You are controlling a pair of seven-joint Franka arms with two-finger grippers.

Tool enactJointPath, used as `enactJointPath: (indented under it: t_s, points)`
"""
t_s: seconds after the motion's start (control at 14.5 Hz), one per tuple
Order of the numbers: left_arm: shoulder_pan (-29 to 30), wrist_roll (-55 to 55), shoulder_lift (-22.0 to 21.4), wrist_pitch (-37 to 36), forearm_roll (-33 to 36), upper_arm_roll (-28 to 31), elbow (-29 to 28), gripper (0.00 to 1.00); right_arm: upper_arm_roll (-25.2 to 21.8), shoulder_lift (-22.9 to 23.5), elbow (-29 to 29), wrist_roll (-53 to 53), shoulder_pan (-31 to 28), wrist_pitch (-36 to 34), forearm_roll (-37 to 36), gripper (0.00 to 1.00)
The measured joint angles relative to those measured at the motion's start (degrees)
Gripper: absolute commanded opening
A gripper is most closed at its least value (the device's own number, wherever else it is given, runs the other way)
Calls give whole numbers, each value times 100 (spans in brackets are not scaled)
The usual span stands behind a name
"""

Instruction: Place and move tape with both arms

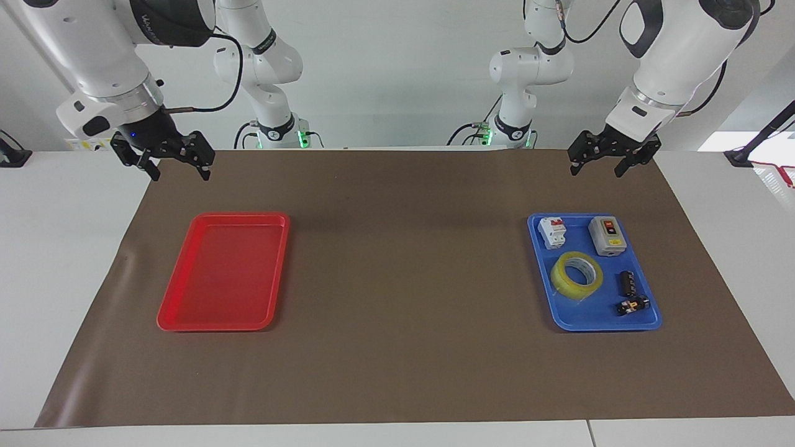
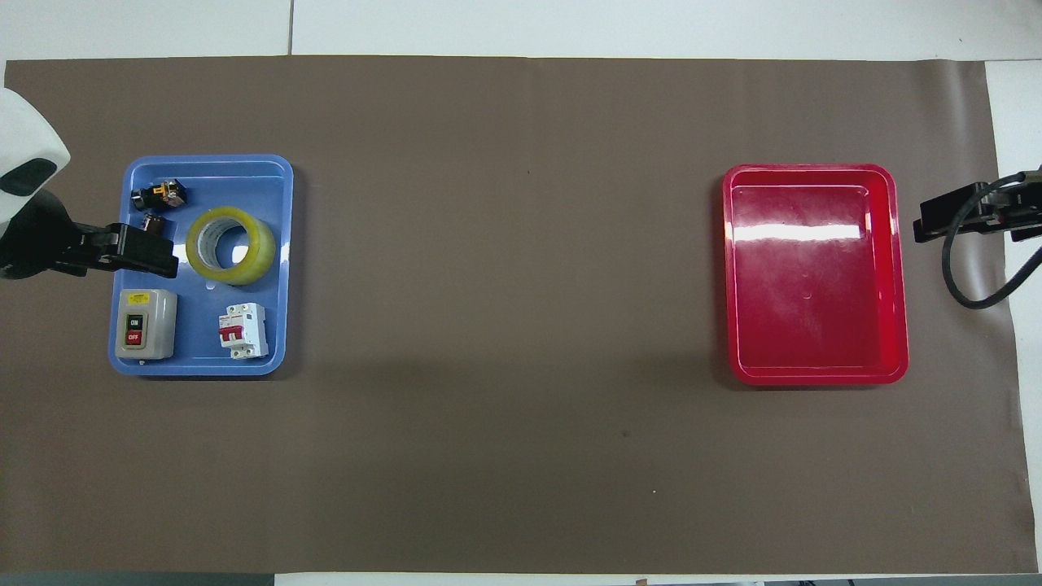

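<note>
1. The facing view looks from high across the table toward the robots, tilted down, and takes in the whole brown mat (image 1: 404,279) and the wall at the robots' edge.
2. The overhead view looks steeply down from above the robots' edge and fills with the mat (image 2: 521,325).
3. Both stand well back from the table.
4. They share the mat, the blue tray (image 1: 593,323) (image 2: 277,268) and the red tray (image 1: 217,273) (image 2: 814,277), turned half a turn between them.
</note>
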Motion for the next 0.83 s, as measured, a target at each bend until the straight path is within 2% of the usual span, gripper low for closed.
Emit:
enactJointPath:
  t_s: [0.21, 0.34, 0.55, 0.83]
  points:
    - [171, -22, 51, 170, 0, 52, -4, 100, 0, 0, 0, 0, 0, 0, 0, 100]
    - [408, -22, 250, 606, 0, 74, -38, 100, 0, 0, 0, 0, 0, 0, 0, 100]
    - [785, -3, 835, 1454, 0, 93, -165, 100, 0, 0, 0, 0, 0, 0, 0, 100]
    - [898, -6, 1569, 2837, 0, 94, -640, 100, 0, 0, 0, 0, -1, 0, 0, 100]
